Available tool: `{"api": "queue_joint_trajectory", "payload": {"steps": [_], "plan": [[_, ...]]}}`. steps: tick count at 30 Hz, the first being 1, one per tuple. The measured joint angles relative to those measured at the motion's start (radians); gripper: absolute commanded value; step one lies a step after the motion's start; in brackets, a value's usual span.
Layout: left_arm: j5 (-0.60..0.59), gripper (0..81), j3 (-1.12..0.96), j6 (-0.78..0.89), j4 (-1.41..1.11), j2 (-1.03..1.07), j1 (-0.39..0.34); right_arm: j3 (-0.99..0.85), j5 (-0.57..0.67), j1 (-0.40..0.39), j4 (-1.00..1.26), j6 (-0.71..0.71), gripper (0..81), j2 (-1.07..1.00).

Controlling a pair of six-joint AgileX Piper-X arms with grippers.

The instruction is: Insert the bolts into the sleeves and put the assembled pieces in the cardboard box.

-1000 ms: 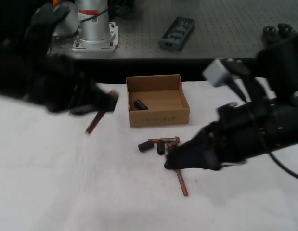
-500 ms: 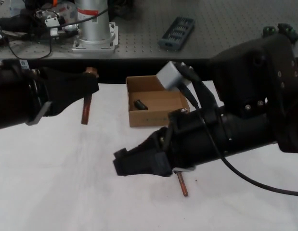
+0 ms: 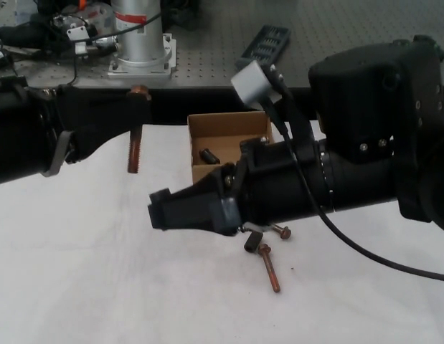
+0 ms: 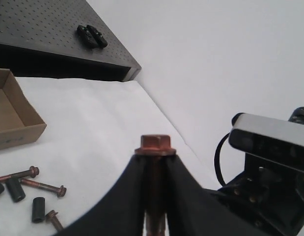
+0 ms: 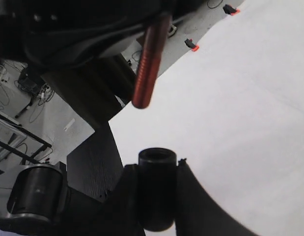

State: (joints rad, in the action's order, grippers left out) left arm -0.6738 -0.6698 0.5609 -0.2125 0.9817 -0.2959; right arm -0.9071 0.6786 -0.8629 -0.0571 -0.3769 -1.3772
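My left gripper is shut on a copper bolt, held upright above the white cloth with its hex head on top. My right gripper hangs just to the right of it, shut on a black sleeve. The sleeve's open end faces the bolt's threaded tip, a short gap apart. The cardboard box stands behind the right arm with one black sleeve inside.
Loose bolts and spare sleeves lie on the cloth in front of the box, partly under the right arm. A dark perforated bench with a metal post runs along the back.
The right gripper left the loose pile, swung left and rose with the sleeve. The left gripper's bolt went from tilted to upright and moved up and slightly left.
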Motion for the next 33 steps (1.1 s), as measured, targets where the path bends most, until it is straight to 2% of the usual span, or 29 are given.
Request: {"api": "queue_joint_trajectory", "payload": {"steps": [5,33], "plan": [[0.0,0.6,0.0,0.004,0.0,0.0,0.0,0.0,0.019,0.0,0.051,-0.034,2.9,0.0],[-0.041,0.6,0.0,0.07,-0.046,0.0,-0.011,0.0,0.039,0.0,0.064,-0.034,2.9,0.0]]}}
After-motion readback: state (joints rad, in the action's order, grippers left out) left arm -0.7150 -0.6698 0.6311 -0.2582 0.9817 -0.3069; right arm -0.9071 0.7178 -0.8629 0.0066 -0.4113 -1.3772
